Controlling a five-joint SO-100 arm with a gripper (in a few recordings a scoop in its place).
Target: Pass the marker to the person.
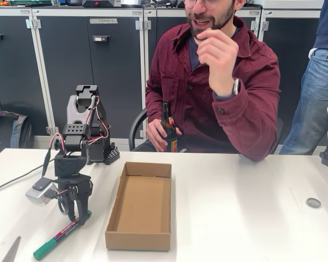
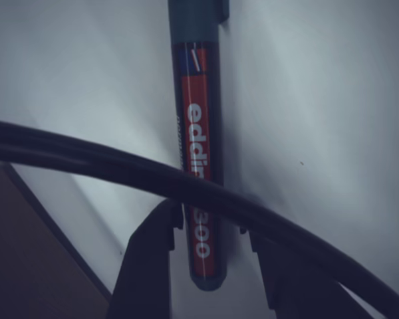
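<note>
The green marker (image 1: pixel 60 236) lies flat on the white table at the front left, cap end toward the front edge. My gripper (image 1: pixel 76 215) points down over its rear end. In the wrist view the marker (image 2: pixel 199 166) runs up the frame, and my gripper (image 2: pixel 209 226) straddles its lower end. The left finger (image 2: pixel 153 259) touches the barrel; a thin gap shows beside the right one. The jaws stand open around the marker. The person (image 1: pixel 218 103) in the maroon shirt sits behind the table, one hand raised near the chin.
An open cardboard box (image 1: pixel 139 240) sits just right of the marker. The person holds a brown bottle (image 1: pixel 168 131) at the table's far edge. A small round cap (image 1: pixel 313 202) lies at the right. A black cable (image 2: pixel 120 166) crosses the wrist view. Another person (image 1: pixel 317 93) in jeans stands far right.
</note>
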